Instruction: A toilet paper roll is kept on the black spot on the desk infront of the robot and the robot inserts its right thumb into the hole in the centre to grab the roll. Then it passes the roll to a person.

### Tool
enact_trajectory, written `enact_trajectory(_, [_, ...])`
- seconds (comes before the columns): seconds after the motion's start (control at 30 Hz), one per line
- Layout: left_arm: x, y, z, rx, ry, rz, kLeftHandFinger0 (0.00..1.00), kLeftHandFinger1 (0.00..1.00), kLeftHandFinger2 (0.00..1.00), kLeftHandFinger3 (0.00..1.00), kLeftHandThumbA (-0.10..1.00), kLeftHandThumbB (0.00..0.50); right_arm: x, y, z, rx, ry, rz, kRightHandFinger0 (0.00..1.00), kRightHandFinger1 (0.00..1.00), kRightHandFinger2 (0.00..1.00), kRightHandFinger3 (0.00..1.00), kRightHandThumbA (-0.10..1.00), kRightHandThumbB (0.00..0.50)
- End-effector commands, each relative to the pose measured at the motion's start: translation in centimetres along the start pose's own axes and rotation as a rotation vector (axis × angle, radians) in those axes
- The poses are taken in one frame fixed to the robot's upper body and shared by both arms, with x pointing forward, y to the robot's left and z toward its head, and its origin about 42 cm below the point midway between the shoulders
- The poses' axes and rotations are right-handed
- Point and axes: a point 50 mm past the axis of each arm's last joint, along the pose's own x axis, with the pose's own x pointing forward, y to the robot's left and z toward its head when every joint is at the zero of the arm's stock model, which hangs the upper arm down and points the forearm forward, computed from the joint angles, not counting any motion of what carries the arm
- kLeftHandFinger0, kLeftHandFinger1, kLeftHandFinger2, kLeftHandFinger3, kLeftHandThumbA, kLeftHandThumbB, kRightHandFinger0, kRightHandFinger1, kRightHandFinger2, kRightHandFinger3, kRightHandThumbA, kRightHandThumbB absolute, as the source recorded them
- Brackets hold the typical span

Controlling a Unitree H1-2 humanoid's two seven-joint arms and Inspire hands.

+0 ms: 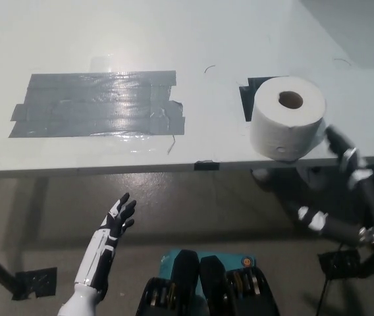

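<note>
A white toilet paper roll (287,117) stands upright on the desk, its centre hole facing up. It covers most of a black spot (248,97), close to the desk's front edge. My black right hand (357,179) is just right of the roll and at the desk edge. Its fingers are spread and hold nothing, and one fingertip (332,136) reaches up beside the roll's right side. My white left hand (114,227) rests below the desk edge at the lower left, open with its fingers apart.
A wide patch of grey tape (98,104) lies on the white desk (193,39) to the left of the roll. The desk's front edge (141,167) runs across the picture, with the floor below it.
</note>
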Motion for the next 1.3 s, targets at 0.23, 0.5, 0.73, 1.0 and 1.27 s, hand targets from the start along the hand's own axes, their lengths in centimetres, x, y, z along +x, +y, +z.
enact_trajectory(0.23, [-0.8,-0.1,1.0,0.008,-0.057,-0.014,1.0,1.0,1.0,1.0,1.0,0.207,17.3,-11.9,9.0,-0.335,0.086,0.051,1.0,1.0,1.0,1.0,1.0,0.369])
enact_trajectory(0.5, [-0.3,-0.1,1.2,0.02,-0.066,-0.017,1.0,1.0,1.0,1.0,1.0,0.221,27.9,-13.5,9.0,-0.336,0.3,0.192,1.0,1.0,1.0,1.0,0.77,0.378])
enact_trajectory(0.73, [0.2,-0.2,1.6,0.038,-0.076,-0.023,1.0,1.0,1.0,1.0,1.0,0.239,32.6,-11.6,7.9,-0.393,0.503,0.31,1.0,1.0,1.0,1.0,0.69,0.399])
enact_trajectory(1.0, [0.5,-0.2,1.7,0.031,-0.08,-0.033,1.0,1.0,1.0,1.0,1.0,0.245,34.1,-8.5,6.4,-0.533,0.616,0.499,1.0,1.0,1.0,1.0,0.81,0.388])
enact_trajectory(1.27, [1.0,-0.1,2.2,0.033,-0.095,-0.034,1.0,1.0,1.0,1.0,1.0,0.249,35.2,-7.2,6.1,-0.58,0.743,0.661,1.0,1.0,1.0,1.0,0.9,0.333])
